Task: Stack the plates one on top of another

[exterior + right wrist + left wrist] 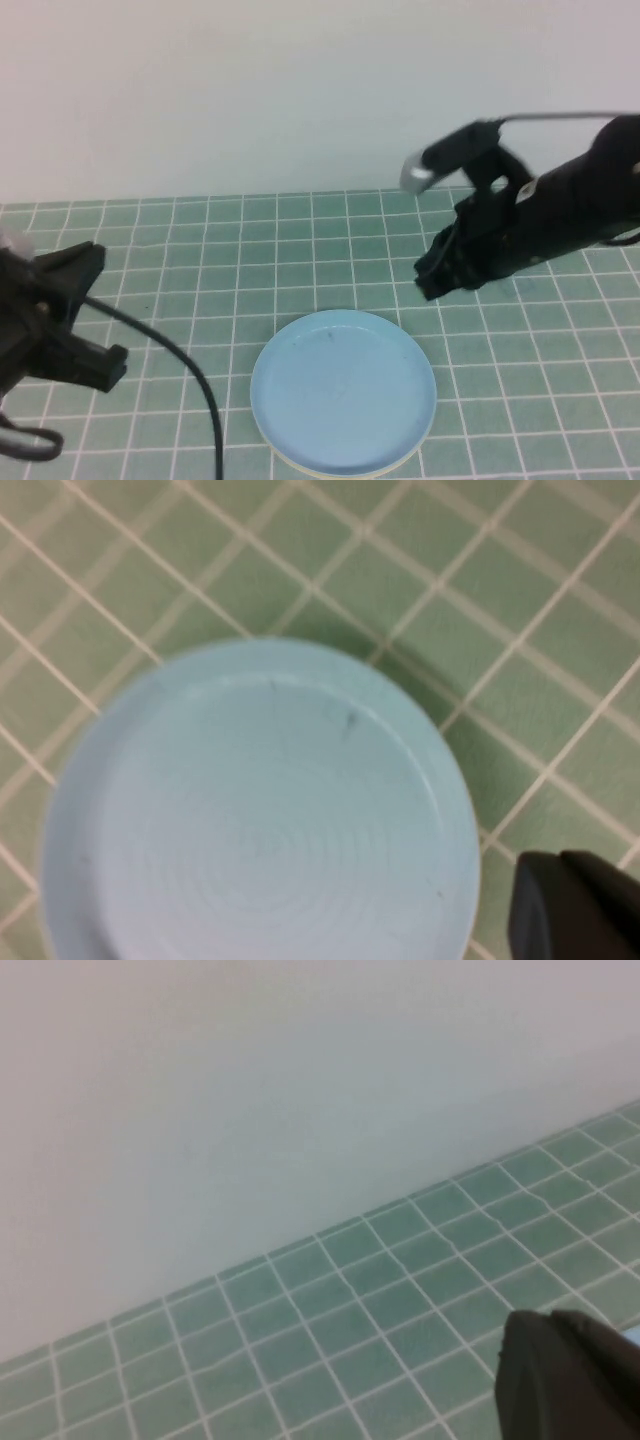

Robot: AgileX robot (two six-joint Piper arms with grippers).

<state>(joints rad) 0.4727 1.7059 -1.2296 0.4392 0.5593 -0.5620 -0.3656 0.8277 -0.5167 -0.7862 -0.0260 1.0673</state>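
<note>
The light blue plate (343, 390) lies on the green mat at the front centre, on top of a stack. A thin pale yellowish rim (305, 464) of a plate shows under its front edge. The white plate is hidden. My right gripper (428, 280) hangs shut and empty just behind and to the right of the blue plate. In the right wrist view the plate (260, 810) fills the frame beside the gripper (575, 905). My left gripper (95, 258) is shut and empty at the far left, away from the plates. It also shows in the left wrist view (570, 1370).
The green gridded mat (250, 250) covers the table up to a plain white wall (250, 90) at the back. A black cable (190, 380) runs from the left arm across the mat to the front edge, left of the plates.
</note>
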